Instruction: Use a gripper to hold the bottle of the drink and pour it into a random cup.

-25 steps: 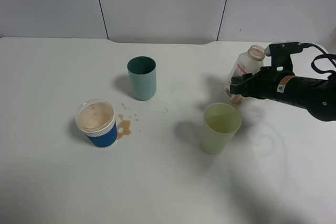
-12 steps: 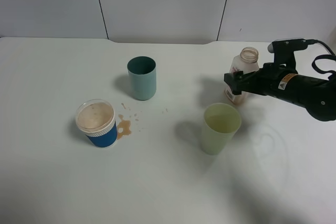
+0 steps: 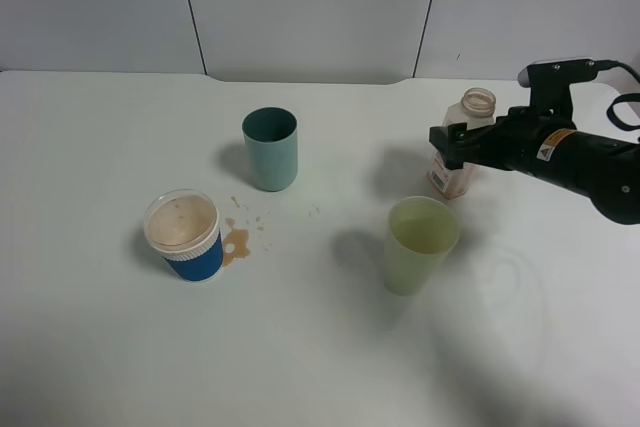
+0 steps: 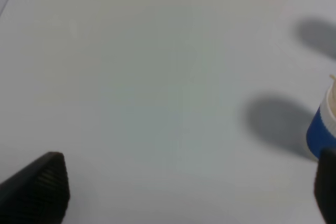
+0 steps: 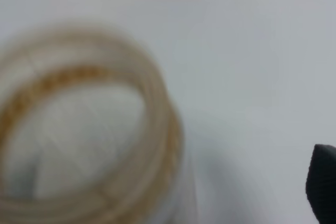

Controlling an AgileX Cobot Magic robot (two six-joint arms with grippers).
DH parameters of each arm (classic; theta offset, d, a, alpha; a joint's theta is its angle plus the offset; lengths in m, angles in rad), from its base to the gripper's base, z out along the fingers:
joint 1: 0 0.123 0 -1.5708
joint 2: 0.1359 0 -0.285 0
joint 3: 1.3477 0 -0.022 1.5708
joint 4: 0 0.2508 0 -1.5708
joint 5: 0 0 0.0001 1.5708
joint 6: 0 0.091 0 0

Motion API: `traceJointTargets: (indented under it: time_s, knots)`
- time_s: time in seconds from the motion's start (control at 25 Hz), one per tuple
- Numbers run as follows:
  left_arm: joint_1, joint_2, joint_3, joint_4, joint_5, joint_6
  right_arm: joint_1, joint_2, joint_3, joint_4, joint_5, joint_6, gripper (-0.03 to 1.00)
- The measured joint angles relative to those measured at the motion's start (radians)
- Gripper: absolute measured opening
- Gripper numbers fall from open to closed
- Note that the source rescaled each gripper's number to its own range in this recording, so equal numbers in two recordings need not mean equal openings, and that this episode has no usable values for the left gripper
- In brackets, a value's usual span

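Clear bottle (image 3: 458, 152) upright, open right tool (image 3: 447, 147) around it

A white table (image 3: 120, 347) fills the view, backed by pale grey wall panels (image 3: 310, 7) divided by thin dark vertical seams.

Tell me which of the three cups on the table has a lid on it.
The short blue ribbed cup with the clear lid. The tall teal plastic tumbler and the pale yellow-green tumbler both stand open.
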State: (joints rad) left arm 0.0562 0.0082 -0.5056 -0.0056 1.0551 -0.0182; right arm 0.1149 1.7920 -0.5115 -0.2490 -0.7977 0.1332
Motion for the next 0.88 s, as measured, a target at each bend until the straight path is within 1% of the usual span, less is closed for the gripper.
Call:
traceJointTargets:
  time_s: [0.24, 0.44, 0.64, 0.88]
  knots:
    - [0.000, 0.000, 0.000, 0.000, 0.000, 0.000, 0.000, -0.185, 0.002, 0.002, 0.064, 0.000, 1.00]
    - [0.000, 0.000, 0.000, 0.000, 0.000, 0.000, 0.000, -0.378, 0.003, 0.028, 0.130, -0.001, 1.00]
    - [0.000, 0.000, 0.000, 0.000, 0.000, 0.000, 0.000, -0.557, 0.003, 0.048, 0.251, -0.073, 1.00]
    - [0.000, 0.000, 0.000, 0.000, 0.000, 0.000, 0.000, -0.768, 0.003, 0.069, 0.455, -0.186, 1.00]
